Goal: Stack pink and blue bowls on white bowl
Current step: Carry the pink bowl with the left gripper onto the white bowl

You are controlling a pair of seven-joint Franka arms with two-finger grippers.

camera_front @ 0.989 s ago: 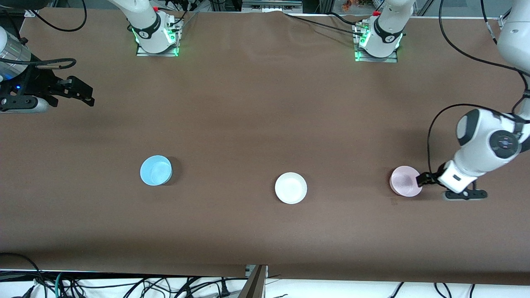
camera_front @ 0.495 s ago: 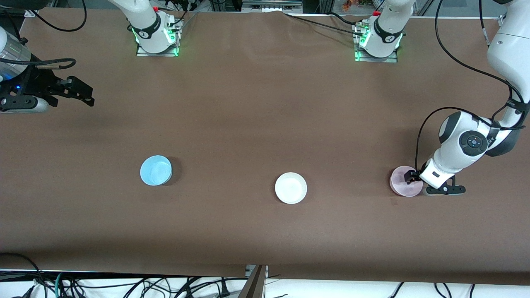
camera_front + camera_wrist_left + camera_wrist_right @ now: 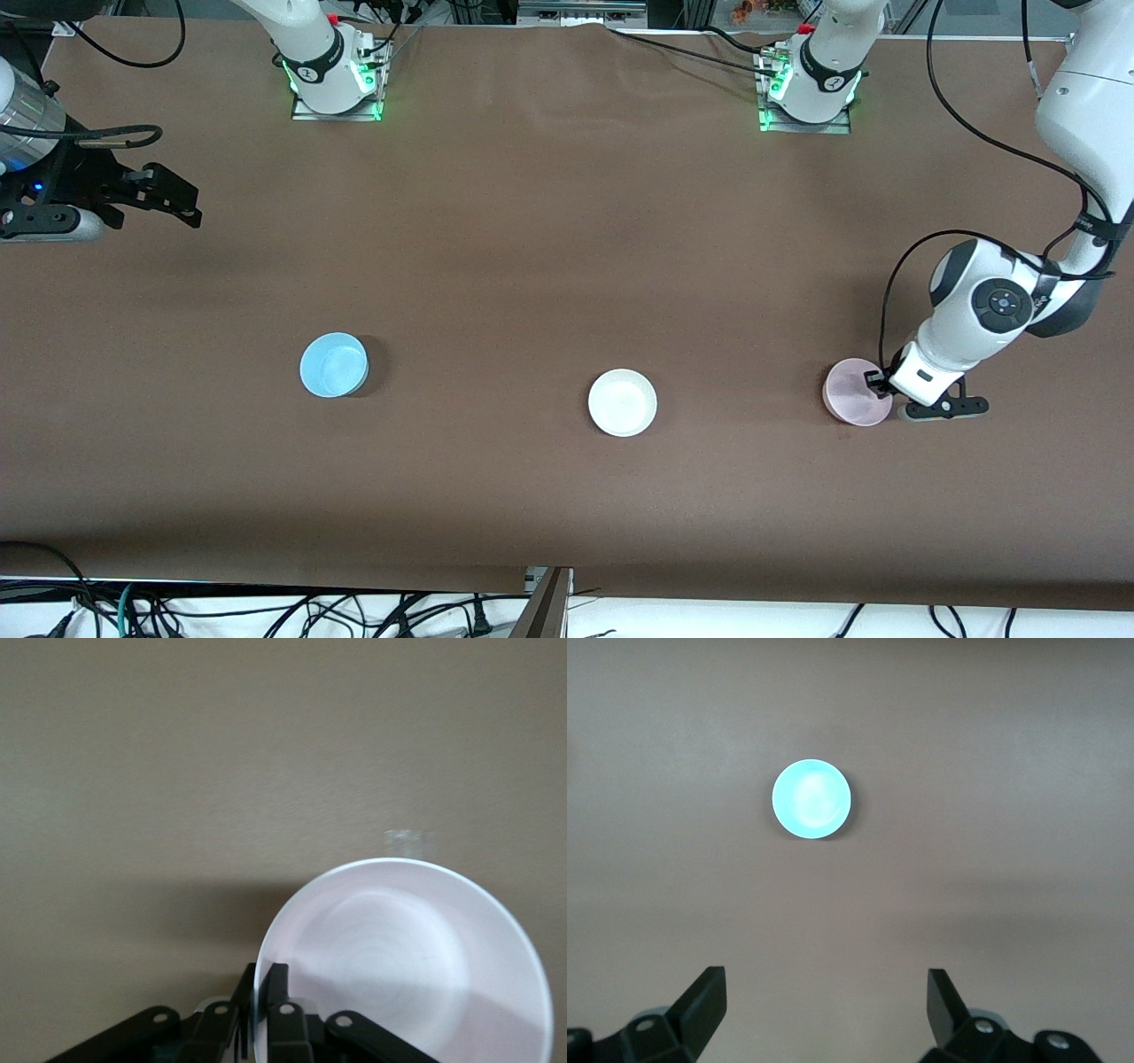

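Left gripper point(image 3: 877, 383) pinches rim of pink bowl point(image 3: 852, 404) at left arm's end of table point(image 3: 549, 248), fingers point(image 3: 276, 985) clamped across wall. White bowl point(image 3: 622, 403) mid-table. Blue bowl point(image 3: 333, 365) toward right arm's end. Right gripper point(image 3: 182, 206) waits there, aloft, jaws spread wide.

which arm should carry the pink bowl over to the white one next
Left. The left pincer is already shut on the pink bowl's rim. The right pincer waits open at the right arm's end of the table, away from the white bowl.
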